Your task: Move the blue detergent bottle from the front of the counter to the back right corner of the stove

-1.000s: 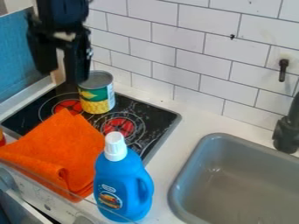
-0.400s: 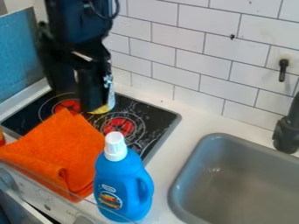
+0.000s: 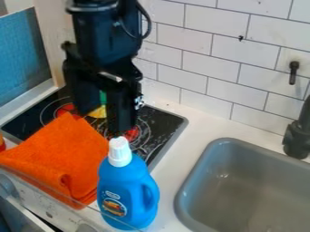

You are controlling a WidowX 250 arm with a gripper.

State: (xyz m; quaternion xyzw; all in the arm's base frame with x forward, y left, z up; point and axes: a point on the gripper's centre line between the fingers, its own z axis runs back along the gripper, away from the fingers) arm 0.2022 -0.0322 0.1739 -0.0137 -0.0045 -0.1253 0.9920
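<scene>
White tile wall (image 3: 242, 59) runs across the bkgd, w/ a dark fitting (image 3: 293, 72) and a black faucet (image 3: 297, 138) cut off at the view's R edge. Blue panel (image 3: 24, 56) stands at upper L. Below, you've got a pale counter (image 3: 176, 170) w/ a black stovetop (image 3: 167, 124) on the L and a gray sink (image 3: 242, 199) on the R, its near side cropped.

Your gripper (image 3: 102, 118) hangs over the stovetop, jaws apart, w/ nothing clamped btwn them. Thru the gap you get a bit of yellow and green: the can (image 3: 97, 112), mostly hidden behind the gripper. You can't tell how far apart the two are.

Just below the jaws in your view is the white cap of the blue bottle (image 3: 128, 195), upright nr the stove's front R corner; depth btwn cap and jaws is hard to judge. Orange cloth (image 3: 60, 154) lies folded to the bottle's L, covering part of the stovetop and its red burner marks. At the far L edge, a red thing (image 3: 2, 144) is cut off; can't ID it.
</scene>
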